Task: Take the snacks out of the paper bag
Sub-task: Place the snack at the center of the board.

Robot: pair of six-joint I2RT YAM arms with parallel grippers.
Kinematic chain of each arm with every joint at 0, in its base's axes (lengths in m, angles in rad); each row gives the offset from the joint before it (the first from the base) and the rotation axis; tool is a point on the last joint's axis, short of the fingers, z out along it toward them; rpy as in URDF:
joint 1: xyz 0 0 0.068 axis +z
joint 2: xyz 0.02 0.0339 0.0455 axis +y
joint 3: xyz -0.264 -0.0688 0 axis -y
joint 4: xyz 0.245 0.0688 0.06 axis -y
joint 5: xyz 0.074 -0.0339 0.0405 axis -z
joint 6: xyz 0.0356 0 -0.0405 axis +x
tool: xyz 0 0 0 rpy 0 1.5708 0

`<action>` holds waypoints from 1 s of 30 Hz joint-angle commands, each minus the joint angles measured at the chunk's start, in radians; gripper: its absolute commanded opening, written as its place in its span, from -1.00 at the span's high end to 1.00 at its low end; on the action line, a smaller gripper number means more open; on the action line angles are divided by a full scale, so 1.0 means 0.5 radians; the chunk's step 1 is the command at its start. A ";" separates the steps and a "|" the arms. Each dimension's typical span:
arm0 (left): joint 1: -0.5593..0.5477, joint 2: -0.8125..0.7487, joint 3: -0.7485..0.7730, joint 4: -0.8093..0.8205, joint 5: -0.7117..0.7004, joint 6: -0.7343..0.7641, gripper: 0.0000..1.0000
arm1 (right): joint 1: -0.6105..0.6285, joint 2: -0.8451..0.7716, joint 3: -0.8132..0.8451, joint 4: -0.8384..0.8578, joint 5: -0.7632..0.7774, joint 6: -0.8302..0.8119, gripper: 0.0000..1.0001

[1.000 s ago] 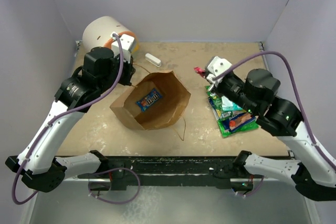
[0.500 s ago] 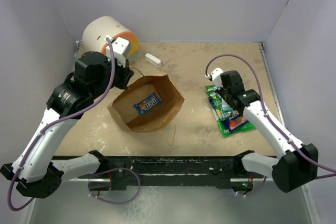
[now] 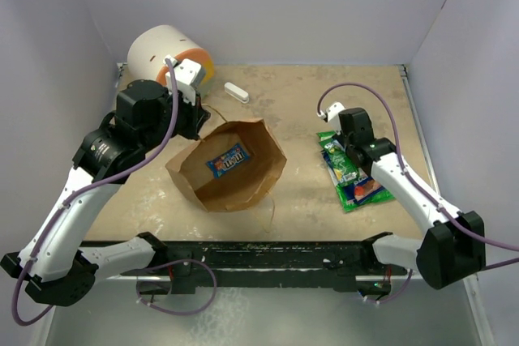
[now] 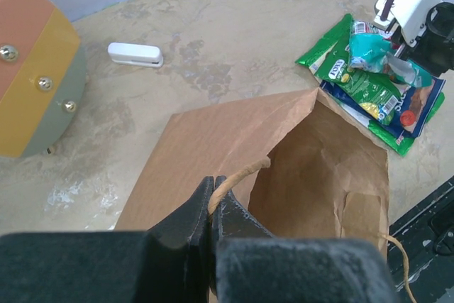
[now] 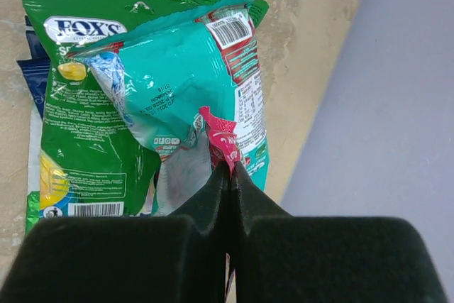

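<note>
The brown paper bag point(image 3: 243, 188) lies tilted with its mouth up; it also shows in the left wrist view point(image 4: 213, 140). A blue packet point(image 3: 229, 159) lies inside it. My left gripper point(image 4: 213, 191) is shut on the bag's twisted handle point(image 4: 241, 173) at the bag's far left rim point(image 3: 199, 121). My right gripper point(image 5: 229, 169) is shut on a small pink wrapper point(image 5: 220, 136), low over the snack pile point(image 3: 358, 177) on the right. The pile holds a teal packet point(image 5: 177, 69), a green bag point(image 5: 78, 125) and a blue-white pouch point(image 4: 418, 104).
A white-and-orange cylinder point(image 3: 166, 56) stands at the back left, just behind my left arm. A small white bar point(image 3: 236, 91) lies near it. The right wall point(image 5: 397, 90) is close beside the pile. The bag's other handle point(image 3: 269, 207) trails toward the front edge.
My right arm has come down from high up to the snack pile, still holding the pink wrapper. My left gripper has shifted the bag slightly left and toward the front.
</note>
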 commanded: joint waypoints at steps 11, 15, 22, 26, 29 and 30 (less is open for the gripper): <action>0.010 0.010 0.040 0.090 0.015 -0.047 1.00 | -0.011 0.004 -0.042 -0.072 -0.332 -0.094 0.54; 0.013 0.011 0.044 0.087 0.007 -0.053 1.00 | -0.011 -0.050 -0.033 -0.066 -0.456 -0.102 0.22; 0.012 0.013 0.041 0.083 0.011 -0.053 1.00 | -0.011 -0.128 0.008 -0.126 -0.502 -0.070 -0.13; 0.012 0.017 0.045 0.080 0.013 -0.056 1.00 | -0.010 -0.161 0.012 -0.153 -0.499 -0.049 -0.24; 0.012 0.020 0.064 0.071 0.021 -0.059 1.00 | -0.011 -0.180 0.055 -0.180 -0.516 -0.063 -0.38; 0.012 0.022 0.065 0.068 0.018 -0.057 1.00 | -0.011 -0.191 0.073 -0.179 -0.529 -0.071 -0.41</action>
